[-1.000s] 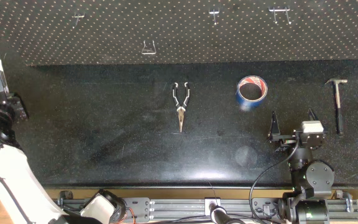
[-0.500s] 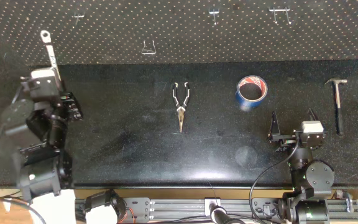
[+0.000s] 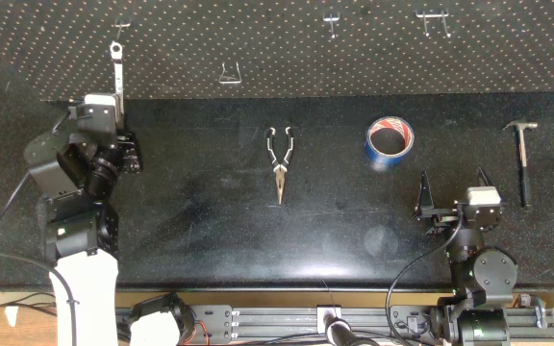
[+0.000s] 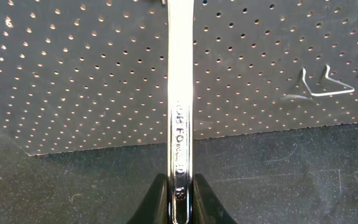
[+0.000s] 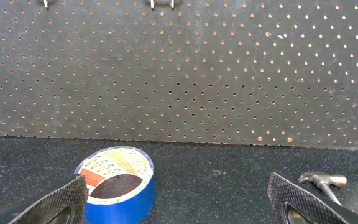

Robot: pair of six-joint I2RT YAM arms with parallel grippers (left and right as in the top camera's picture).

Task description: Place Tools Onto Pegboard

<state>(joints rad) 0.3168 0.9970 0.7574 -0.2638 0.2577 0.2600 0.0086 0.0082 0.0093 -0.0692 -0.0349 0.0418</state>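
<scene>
My left gripper (image 3: 115, 96) (image 4: 179, 202) is shut on a silver wrench (image 3: 117, 65) (image 4: 180, 93), holding it upright in front of the pegboard (image 3: 277, 43), its ring end just below the far-left hook (image 3: 120, 27). A wire hook (image 4: 322, 84) (image 3: 229, 73) hangs to its right. Pliers (image 3: 279, 159) lie mid-table. A blue tape roll (image 3: 390, 141) (image 5: 118, 183) and a hammer (image 3: 521, 159) (image 5: 321, 182) lie right of them. My right gripper (image 3: 452, 187) (image 5: 179, 205) stands open near the table's front right, nothing between its fingers.
More hooks (image 3: 331, 19) (image 3: 433, 19) hang along the pegboard's top right. The black tabletop (image 3: 190, 211) has free room between the left arm and the pliers and along the front.
The left arm has swung in from the far left edge toward the pegboard, carrying the wrench right and up to just below the far-left hook. The right arm has not moved.
</scene>
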